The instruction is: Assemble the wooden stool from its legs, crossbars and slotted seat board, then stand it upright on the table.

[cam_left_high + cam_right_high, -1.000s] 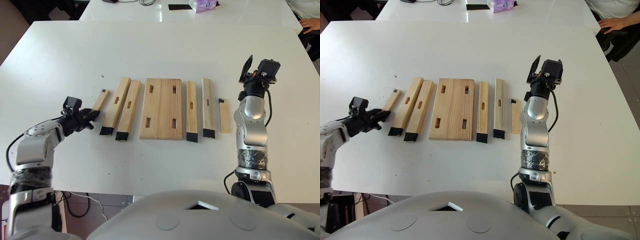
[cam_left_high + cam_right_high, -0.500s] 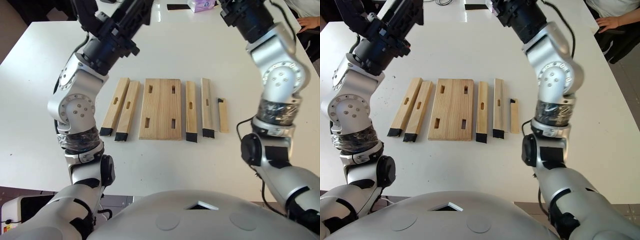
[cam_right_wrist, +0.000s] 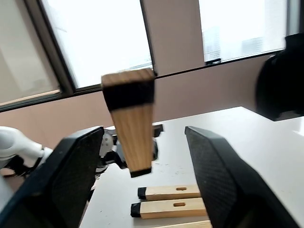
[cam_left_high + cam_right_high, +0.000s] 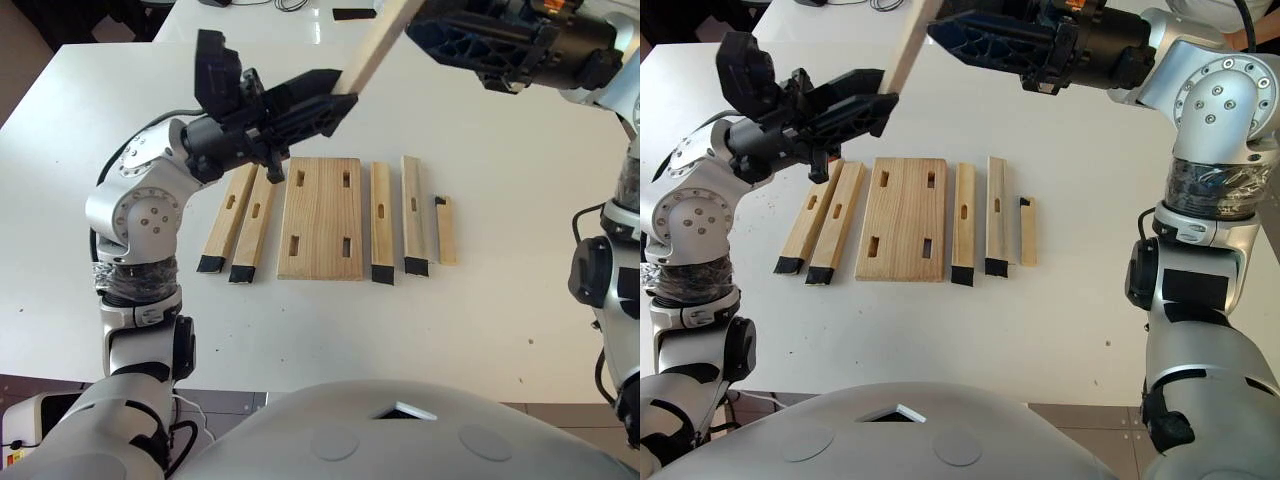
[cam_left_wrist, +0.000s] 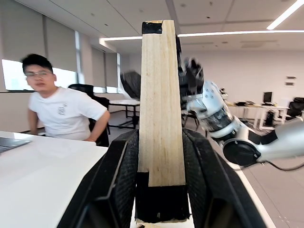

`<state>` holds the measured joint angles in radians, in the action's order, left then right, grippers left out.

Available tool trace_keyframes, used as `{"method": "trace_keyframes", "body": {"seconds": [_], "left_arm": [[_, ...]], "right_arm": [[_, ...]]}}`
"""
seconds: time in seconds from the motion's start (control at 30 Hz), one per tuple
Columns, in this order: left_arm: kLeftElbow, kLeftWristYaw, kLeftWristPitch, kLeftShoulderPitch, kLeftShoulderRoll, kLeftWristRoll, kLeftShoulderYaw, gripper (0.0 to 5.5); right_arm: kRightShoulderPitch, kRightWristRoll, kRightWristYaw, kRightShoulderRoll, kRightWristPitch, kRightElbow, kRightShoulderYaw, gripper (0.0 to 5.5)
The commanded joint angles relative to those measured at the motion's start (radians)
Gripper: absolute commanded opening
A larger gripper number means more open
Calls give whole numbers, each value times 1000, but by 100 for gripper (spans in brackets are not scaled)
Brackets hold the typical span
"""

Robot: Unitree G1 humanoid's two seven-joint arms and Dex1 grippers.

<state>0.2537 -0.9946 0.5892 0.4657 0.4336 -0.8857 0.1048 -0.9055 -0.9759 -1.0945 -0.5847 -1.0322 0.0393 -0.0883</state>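
The left claw [image 5: 160,138] is clamped shut on a short crossbar [image 5: 160,95]. Its two black fingers [image 5: 121,175] press against the opposite sides of the stick, just above the dark-taped end. From the head camera, the crossbar is raised well above the white table [image 4: 120,100] and tilts up towards the robot's right.

The right claw [image 3: 141,135] is spread wide, with nothing in its grasp. In its own wrist view the crossbar's other taped end sits in the gap between its fingers [image 3: 71,175], with clear space on either side (no contact that I can see). The head views place this claw high in the air, right beside the upper part of the stick.

The head views also show the layout below. The slotted seat board [image 4: 322,217] lies flat in the middle of the table. The left pair of legs [image 4: 231,210] lies just beside it on one side and the right pair of legs [image 4: 383,222] on the other. A second crossbar [image 4: 446,230] lies just beyond the right pair. The right wrist view catches two of the legs lying side by side, though which pair I cannot tell.
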Motion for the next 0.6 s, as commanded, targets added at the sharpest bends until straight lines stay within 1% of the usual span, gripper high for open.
{"method": "trace_keyframes", "body": {"seconds": [0.03, 0.17, 0.2, 0.27, 0.5, 0.53, 0.6], "left_arm": [[22, -22, -5, 1, 4, 11, -35, 131], [34, -31, 1, -12, 10, 3, -45, 131], [35, -28, 4, -13, 10, -2, -42, 131], [38, -23, 11, -10, 11, -13, -33, 131], [49, -39, 27, -9, 37, -20, -29, 131], [45, -37, 29, -5, 38, -24, -26, 131], [36, -35, 32, 5, 42, -27, -20, 131]], "right_arm": [[-43, -28, -31, 3, -24, -22, 0, 316], [-29, -52, -2, 21, -49, -49, -15, 316], [-22, -53, 3, 21, -49, -54, -16, 298], [-10, -54, 13, 22, -50, -59, -17, 281], [25, -70, 27, 19, -55, -83, -35, 168], [32, -70, 27, 18, -54, -87, -34, 144], [44, -70, 30, 16, -52, -93, -34, 137]]}}
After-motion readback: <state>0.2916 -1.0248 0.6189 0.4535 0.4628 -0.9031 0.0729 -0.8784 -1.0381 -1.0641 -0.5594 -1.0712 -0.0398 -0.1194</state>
